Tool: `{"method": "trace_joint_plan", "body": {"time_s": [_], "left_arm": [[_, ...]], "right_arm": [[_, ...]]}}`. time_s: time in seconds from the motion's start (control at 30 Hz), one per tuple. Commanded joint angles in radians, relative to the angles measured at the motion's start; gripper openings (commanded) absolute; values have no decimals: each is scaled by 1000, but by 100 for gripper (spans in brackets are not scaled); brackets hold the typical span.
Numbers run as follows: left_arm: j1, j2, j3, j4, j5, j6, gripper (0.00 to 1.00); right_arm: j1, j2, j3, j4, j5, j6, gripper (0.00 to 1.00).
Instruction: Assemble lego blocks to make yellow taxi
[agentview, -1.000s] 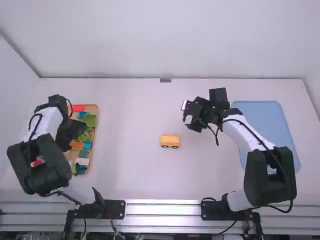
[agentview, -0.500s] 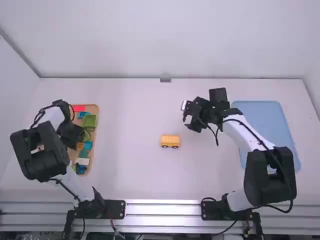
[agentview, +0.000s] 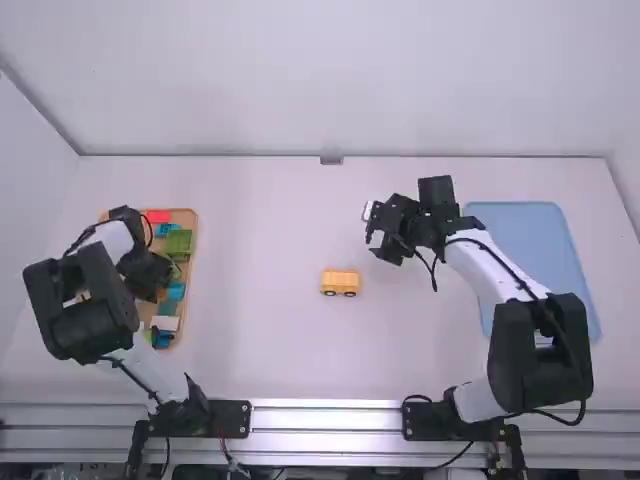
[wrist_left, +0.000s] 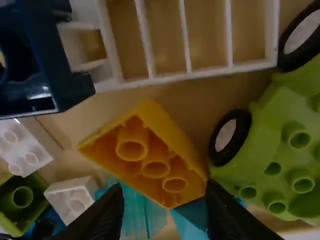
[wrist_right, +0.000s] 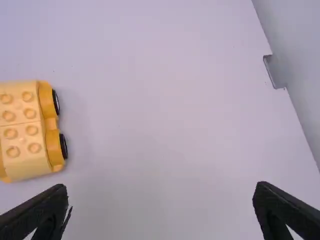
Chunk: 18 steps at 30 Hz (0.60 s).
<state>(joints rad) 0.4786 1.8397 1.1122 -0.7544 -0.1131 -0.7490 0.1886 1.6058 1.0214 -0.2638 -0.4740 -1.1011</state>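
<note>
Wall, white, side panel of the room, far left of the yellow car.

Left gripper, black, over the tray well left of the car; jaws apart, an orange sloped block low in the tray in line with the gap, contact not clear.

Tray, wooden, long and narrow, on the table well left of the car. Contents: red block at the far end; green block; white block nearer the robot. Also inside: white grid frame, dark blue piece against one end of it, green wheeled piece.

Metal rail, silver, along the robot's side of the table, nearer the robot than the car.

Car, the landmark: yellow, studded on top, black wheels, upright on the bare surface, a seam across its top.

Table, white, plain, smooth, faintly shaded, surrounding the car.

Back wall, pale, beyond the car, meeting the table in a straight dark line; small grey clip at that joint, beyond the car.

Right gripper, black, above the table, to the right of the car and farther from the robot; jaws wide apart, nothing between them.

Blue tray, flat, rounded corners, well right of the car, partly behind the right arm.
</note>
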Motion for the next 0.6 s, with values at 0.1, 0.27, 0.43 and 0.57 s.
{"method": "trace_joint_plan", "body": {"time_s": [0.1,0.27,0.43,0.57], "left_arm": [[7,5,9,-16,-1,35,46],[0,5,-12,6,-37,-33,46],[6,4,-21,38,-34,-47,47],[11,5,-27,41,-35,-89,47]], "right_arm": [[3,-10,4,1,-31,3,98],[3,-10,4,3,-31,5,99],[3,-10,4,2,-31,5,98],[3,-10,4,2,-31,4,98]]}}
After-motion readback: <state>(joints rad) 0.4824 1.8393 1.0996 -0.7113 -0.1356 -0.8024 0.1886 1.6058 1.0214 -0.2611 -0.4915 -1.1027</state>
